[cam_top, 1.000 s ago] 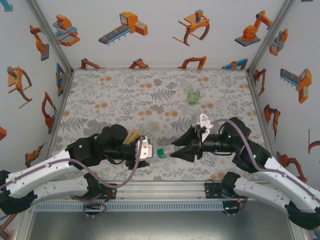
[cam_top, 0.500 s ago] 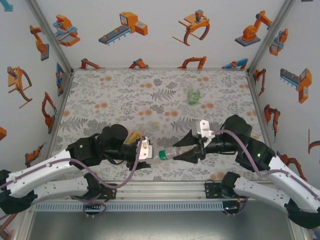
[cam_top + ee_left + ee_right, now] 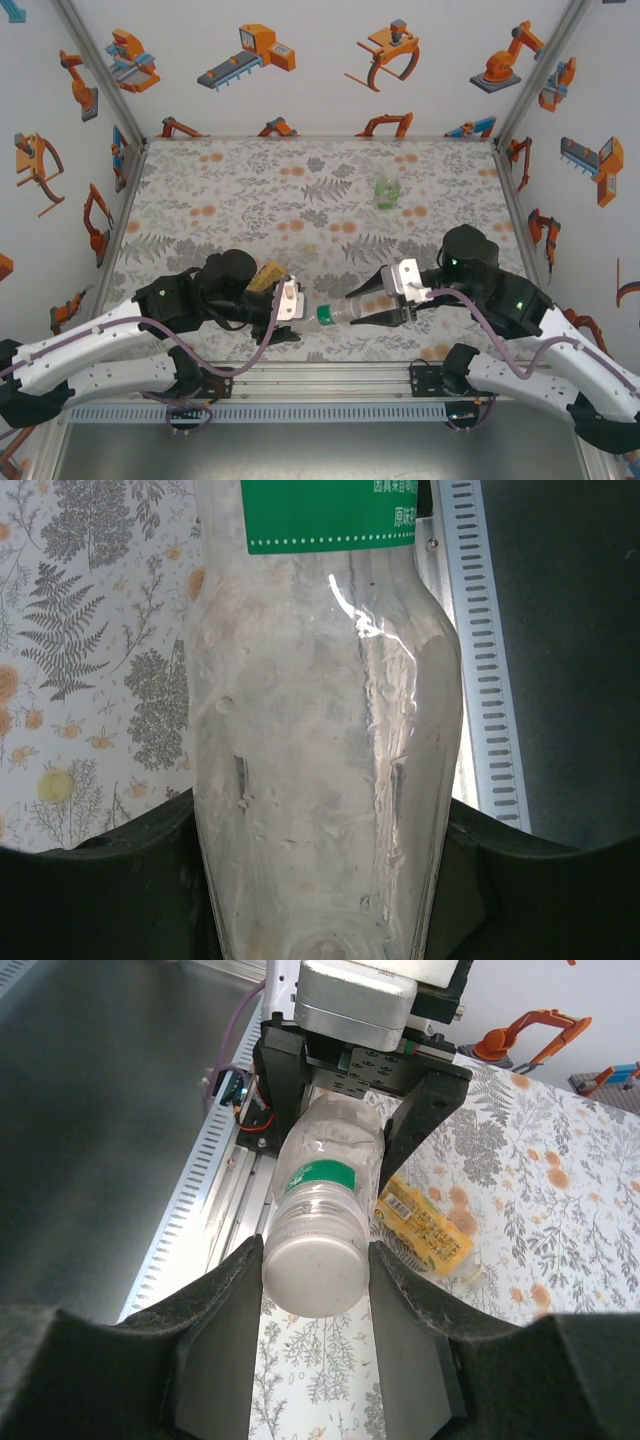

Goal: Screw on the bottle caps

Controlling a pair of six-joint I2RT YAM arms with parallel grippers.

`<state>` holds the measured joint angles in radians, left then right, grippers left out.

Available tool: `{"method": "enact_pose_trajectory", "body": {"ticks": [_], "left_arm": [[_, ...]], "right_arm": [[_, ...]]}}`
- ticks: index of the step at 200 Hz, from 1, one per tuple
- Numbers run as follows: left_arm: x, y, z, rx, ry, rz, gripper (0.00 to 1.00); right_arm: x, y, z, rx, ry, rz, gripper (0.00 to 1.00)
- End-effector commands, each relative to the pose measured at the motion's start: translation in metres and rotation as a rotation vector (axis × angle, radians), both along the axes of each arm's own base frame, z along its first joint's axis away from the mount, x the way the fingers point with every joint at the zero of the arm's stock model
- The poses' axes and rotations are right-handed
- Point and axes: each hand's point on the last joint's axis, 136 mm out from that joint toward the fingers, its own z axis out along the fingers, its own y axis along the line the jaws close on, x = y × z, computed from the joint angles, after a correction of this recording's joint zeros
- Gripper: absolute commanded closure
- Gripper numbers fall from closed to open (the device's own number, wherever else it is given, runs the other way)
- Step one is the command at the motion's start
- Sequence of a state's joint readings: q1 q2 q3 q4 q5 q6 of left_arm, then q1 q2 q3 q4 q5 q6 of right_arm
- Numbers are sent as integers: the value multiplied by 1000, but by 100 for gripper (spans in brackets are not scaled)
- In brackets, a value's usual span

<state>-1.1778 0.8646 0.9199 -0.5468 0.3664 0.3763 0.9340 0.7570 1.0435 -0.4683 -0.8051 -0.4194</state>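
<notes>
Right wrist view: left pincer (image 3: 348, 1110) clamps the clear bottle (image 3: 322, 1175), seemingly empty, while right pincer (image 3: 315, 1256) grips its cap (image 3: 312, 1282).

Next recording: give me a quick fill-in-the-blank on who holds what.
1. The left gripper is shut on the clear bottle, whose label is ____.
2. The right gripper is shut on that bottle's white ____.
3. The orange-yellow bottle lies on the table beside the ____ arm.
Missing words: green; cap; left.
</notes>
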Motion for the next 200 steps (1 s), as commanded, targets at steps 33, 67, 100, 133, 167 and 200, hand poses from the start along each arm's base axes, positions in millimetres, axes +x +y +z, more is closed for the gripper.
{"method": "enact_pose_trajectory", "body": {"ticks": [33,67,100,133,167,200], "left_arm": [[0,-2,5,-16,28,12,82],[1,-3,1,-3,34,15,82],[1,-4,0,2,41,16,82],[1,-5,3,-9,39,15,82],[1,-6,9,-38,30,13,82],[2,-4,11,-62,15,22,82]], "right_arm": [[-10,0,3,11,-25,59,96],[-11,1,3,9,-26,59,97],[-9,1,1,-3,-24,49,99],[-10,2,-3,-14,-17,53,100],[-10,4,-7,-23,5,47,100],[-10,4,-8,-17,20,27,100]]}}
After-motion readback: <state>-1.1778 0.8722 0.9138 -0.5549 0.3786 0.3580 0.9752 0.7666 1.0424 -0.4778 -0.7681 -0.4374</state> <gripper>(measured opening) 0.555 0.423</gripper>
